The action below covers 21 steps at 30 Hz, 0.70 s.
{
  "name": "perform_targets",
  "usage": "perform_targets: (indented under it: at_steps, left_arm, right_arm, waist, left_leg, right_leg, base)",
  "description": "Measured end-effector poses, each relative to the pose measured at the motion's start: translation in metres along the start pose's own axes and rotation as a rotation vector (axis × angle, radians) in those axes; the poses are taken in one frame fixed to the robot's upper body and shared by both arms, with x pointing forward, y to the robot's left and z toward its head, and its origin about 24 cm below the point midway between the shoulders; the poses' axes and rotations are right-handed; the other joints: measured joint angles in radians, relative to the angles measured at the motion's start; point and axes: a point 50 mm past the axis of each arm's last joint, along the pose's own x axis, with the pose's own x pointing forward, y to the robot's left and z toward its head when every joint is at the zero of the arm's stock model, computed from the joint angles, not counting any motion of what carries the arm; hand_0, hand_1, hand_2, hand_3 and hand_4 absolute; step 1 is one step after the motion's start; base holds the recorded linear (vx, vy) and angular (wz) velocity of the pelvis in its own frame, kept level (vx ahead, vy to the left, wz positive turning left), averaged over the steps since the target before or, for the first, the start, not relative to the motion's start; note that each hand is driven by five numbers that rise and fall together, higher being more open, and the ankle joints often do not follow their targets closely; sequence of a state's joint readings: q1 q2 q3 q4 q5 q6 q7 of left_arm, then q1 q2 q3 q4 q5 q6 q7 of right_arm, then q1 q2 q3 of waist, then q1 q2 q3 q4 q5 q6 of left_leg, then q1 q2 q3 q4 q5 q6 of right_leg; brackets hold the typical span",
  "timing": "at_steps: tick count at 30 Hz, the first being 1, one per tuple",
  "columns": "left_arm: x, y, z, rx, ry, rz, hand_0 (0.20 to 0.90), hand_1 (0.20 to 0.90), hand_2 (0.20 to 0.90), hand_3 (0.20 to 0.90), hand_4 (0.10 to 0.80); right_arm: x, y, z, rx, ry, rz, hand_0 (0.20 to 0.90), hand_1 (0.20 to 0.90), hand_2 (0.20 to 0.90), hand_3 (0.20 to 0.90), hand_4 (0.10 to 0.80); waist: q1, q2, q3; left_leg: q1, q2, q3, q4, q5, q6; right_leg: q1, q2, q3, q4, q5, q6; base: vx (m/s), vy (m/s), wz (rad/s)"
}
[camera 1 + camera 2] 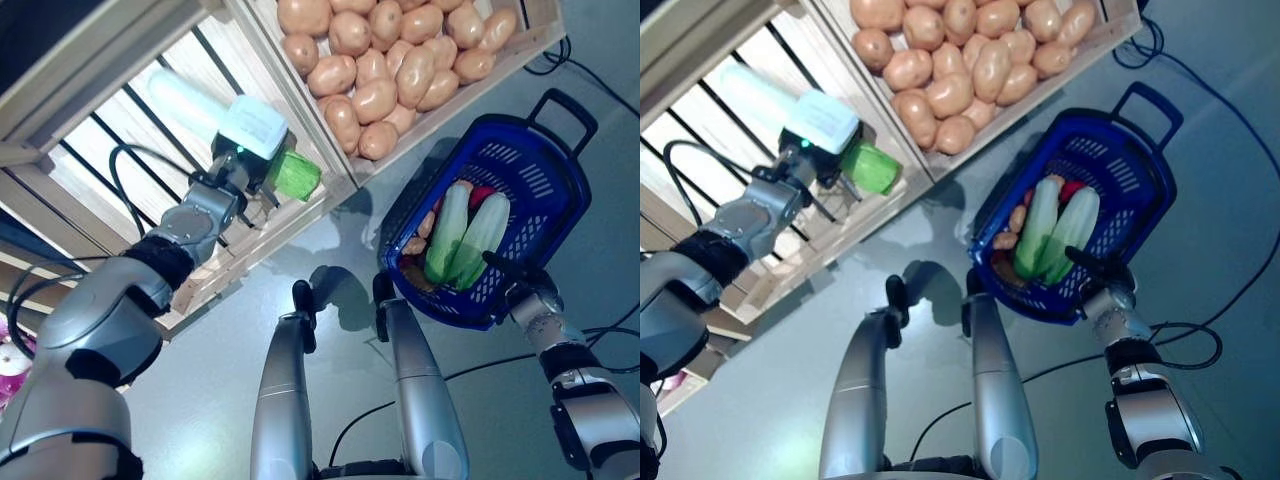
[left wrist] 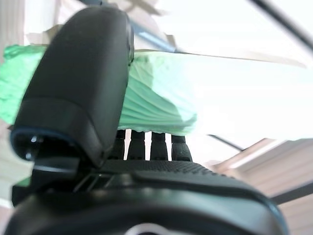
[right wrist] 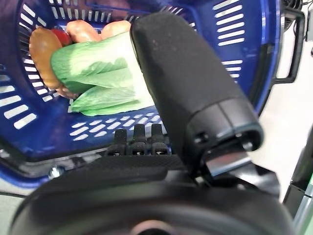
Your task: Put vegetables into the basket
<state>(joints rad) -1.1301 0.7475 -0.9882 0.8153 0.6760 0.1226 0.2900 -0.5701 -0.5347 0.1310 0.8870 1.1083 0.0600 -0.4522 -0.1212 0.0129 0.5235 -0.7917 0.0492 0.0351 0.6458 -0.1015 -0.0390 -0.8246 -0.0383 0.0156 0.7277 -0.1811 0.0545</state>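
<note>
My left hand reaches into a crate of the wooden stand and is still open around a long pale green cabbage, whose white end points up into the crate. In the left wrist view my thumb lies over the cabbage's leafy green part, with my fingers curled under it. The blue basket stands on the floor to the right. It holds long pale green cabbages, brown tubers and something red. My right hand is at the basket's near rim with fingers straight, holding nothing.
The wooden stand fills the upper left, and its front edge runs diagonally close to the basket. Grey floor lies between the stand and the basket. The basket's handle points away from me.
</note>
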Motion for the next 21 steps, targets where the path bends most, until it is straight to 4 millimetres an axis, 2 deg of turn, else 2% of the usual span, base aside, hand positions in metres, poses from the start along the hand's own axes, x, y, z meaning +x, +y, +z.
perform_targets:
  at_steps: [4,8,15,19,21]
  left_arm:
    - [-0.015,-0.031,-0.014,-0.151,0.108,-0.083,0.3,0.3,0.3,0.3,0.4]
    - [-0.03,-0.053,-0.008,-0.297,0.122,-0.119,0.3,0.3,0.3,0.3,0.4]
    - [-0.038,-0.046,0.008,-0.544,0.068,-0.01,0.3,0.3,0.3,0.3,0.4]
    - [-0.05,-0.041,0.027,-0.697,-0.014,0.04,0.3,0.3,0.3,0.3,0.4]
    - [-0.055,-0.04,0.029,-0.768,-0.009,0.057,0.3,0.3,0.3,0.3,0.4]
  right_arm:
    - [0.0,-0.003,-0.006,0.003,0.002,-0.006,0.9,0.9,0.9,0.9,0.8]
    - [-0.005,-0.006,-0.021,0.001,0.022,-0.003,0.9,0.9,0.9,0.9,0.8]
    - [-0.011,-0.004,-0.036,0.023,0.035,-0.013,0.9,0.9,0.9,0.9,0.8]
    - [-0.014,-0.018,-0.048,0.017,0.045,-0.047,0.9,0.9,0.9,0.9,0.8]
    - [-0.015,-0.021,-0.052,0.043,0.045,-0.057,0.9,0.9,0.9,0.9,0.8]
  waist:
    - [0.006,-0.001,0.0]
    - [0.03,-0.001,0.0]
    - [0.059,-0.005,-0.002]
    - [0.085,-0.009,-0.004]
    - [0.089,-0.01,-0.005]
  left_leg:
    - [0.087,-0.001,-0.008,-0.093,0.038,-0.006]
    - [0.207,-0.003,-0.029,-0.25,0.102,-0.013]
    - [0.336,-0.009,-0.051,-0.449,0.19,-0.007]
    - [0.429,-0.014,-0.058,-0.534,0.21,0.002]
    - [0.453,-0.014,-0.058,-0.557,0.216,0.006]
  right_leg:
    - [0.081,-0.001,-0.014,-0.075,0.024,-0.007]
    - [0.195,-0.001,-0.034,-0.198,0.06,-0.011]
    - [0.311,-0.012,-0.074,-0.333,0.104,-0.008]
    - [0.404,-0.019,-0.085,-0.409,0.114,0.005]
    - [0.431,-0.02,-0.089,-0.434,0.119,0.009]
  base:
    - [0.016,0.006,0.07]
    - [0.009,-0.008,0.13]
    - [-0.009,-0.015,0.14]
    - [0.034,-0.032,0.06]
    - [0.032,-0.016,0.04]
